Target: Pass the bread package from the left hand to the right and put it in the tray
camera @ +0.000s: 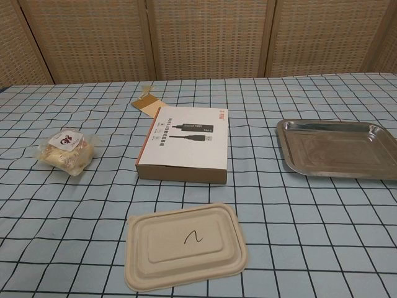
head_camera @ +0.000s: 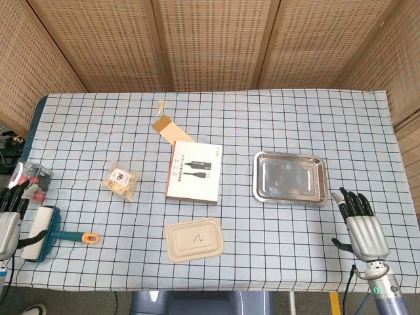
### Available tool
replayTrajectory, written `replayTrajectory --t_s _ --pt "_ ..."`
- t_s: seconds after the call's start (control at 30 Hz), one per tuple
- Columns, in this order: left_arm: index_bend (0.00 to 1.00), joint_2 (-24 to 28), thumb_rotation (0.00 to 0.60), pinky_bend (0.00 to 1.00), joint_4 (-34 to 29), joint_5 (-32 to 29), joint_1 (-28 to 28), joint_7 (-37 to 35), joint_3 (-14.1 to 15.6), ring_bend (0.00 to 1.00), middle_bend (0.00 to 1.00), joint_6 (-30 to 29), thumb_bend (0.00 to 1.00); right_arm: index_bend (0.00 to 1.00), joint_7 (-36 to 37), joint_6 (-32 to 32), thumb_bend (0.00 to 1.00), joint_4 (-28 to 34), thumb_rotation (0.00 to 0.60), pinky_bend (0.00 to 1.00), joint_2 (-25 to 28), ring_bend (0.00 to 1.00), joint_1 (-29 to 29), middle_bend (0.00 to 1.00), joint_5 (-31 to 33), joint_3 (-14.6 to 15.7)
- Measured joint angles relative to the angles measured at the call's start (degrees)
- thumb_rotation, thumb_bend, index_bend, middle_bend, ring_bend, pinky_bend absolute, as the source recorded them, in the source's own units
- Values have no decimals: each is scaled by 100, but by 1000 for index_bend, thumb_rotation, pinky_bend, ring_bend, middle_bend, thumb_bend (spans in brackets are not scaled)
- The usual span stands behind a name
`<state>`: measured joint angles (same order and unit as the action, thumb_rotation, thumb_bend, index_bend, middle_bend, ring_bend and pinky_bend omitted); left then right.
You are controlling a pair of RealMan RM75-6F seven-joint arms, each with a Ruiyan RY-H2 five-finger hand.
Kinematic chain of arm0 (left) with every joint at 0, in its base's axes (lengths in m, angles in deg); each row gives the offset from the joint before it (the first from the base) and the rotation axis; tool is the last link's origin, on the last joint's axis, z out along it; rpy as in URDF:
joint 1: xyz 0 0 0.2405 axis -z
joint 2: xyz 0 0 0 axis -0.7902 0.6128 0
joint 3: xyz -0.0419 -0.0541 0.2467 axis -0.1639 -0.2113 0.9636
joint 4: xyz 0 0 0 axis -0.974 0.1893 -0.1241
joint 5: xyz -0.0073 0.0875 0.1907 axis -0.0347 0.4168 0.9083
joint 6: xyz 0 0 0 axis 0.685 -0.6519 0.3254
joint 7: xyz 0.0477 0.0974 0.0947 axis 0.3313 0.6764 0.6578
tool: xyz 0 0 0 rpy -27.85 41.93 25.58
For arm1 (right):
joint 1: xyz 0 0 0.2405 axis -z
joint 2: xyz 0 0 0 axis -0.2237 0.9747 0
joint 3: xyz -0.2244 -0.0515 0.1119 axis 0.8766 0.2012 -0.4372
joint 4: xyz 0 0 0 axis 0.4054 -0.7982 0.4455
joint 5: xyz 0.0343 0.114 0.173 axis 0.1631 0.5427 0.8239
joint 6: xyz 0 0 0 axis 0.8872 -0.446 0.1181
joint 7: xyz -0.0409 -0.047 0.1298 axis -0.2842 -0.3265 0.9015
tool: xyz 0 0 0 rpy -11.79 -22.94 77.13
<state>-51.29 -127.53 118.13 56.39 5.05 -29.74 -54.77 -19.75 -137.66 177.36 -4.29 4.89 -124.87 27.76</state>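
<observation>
- Bread package point(head_camera: 122, 180): a small clear wrapper with pale buns inside and a round white-and-red label on top, lying flat on the checked cloth, left of centre.
- Tray point(head_camera: 289, 195): shiny steel, rectangular with rounded corners, flat on the right side, nothing in it.

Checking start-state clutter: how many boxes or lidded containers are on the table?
2. A white box lies mid-table, left of the tray; a beige lidded container sits nearer the front edge. None seems hidden.

Each robot hand — right point(head_camera: 359, 226), left point(head_camera: 9, 220) — has a silver-grey palm and black fingers, the right wrist showing a green light.
</observation>
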Motion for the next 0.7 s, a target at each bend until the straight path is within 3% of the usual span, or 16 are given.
replayTrajectory --t_s 0.7 --pt "0 -3 600 0 -15 18 -1 23 7 0 0 -21 26 0 28 -339 95 -74 600 0 -104 0 84 0 -66 -95"
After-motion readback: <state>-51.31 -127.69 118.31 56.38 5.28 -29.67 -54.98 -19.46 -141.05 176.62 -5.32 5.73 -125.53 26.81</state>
